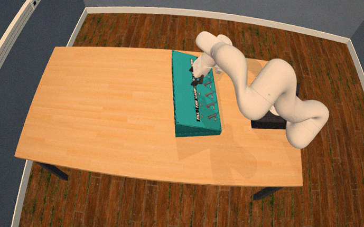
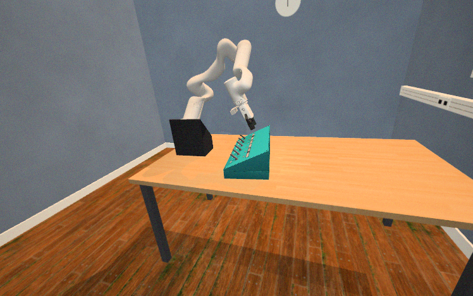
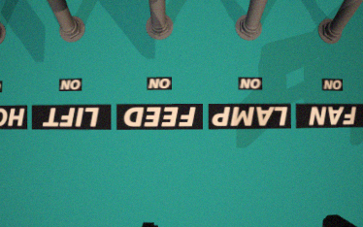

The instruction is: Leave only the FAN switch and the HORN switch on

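A teal wedge-shaped console (image 1: 195, 92) lies on the wooden table; it also shows in the side view (image 2: 251, 153). Its sloped face carries a row of grey toggle switches with black labels. In the wrist view I read LIFT (image 3: 72, 116), FEED (image 3: 159, 116), LAMP (image 3: 249, 115) and FAN (image 3: 330, 115), with the HORN label (image 3: 12, 116) cut off at the left edge. The levers of FEED (image 3: 159, 26) and FAN (image 3: 332, 29) run out of the top edge, so I cannot tell their positions. My gripper (image 1: 197, 81) is open and empty, hovering just above the console face over FEED and LAMP.
The arm's black base block (image 2: 190, 141) stands on the table to the right of the console in the overhead view, with a gap between. The arm hides the console's far end in the overhead view. The console sits a little right of the table's middle, close to the far table edge.
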Controlling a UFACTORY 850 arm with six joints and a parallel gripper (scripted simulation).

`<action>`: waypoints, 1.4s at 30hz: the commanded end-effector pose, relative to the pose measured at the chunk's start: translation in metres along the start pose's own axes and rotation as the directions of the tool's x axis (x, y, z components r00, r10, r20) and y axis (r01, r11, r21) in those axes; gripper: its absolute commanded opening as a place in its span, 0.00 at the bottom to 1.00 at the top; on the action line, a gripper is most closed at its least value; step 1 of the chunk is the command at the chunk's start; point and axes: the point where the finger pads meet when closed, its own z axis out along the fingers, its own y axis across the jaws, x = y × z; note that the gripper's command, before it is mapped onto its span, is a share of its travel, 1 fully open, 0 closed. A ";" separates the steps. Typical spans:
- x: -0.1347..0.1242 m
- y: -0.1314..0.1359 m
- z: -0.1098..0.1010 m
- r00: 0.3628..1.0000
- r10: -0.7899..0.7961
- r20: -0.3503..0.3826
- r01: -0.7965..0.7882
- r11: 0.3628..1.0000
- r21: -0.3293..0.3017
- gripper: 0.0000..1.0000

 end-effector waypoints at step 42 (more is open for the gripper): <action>-0.001 -0.014 0.000 1.000 -0.001 0.001 0.001 1.000 0.000 1.00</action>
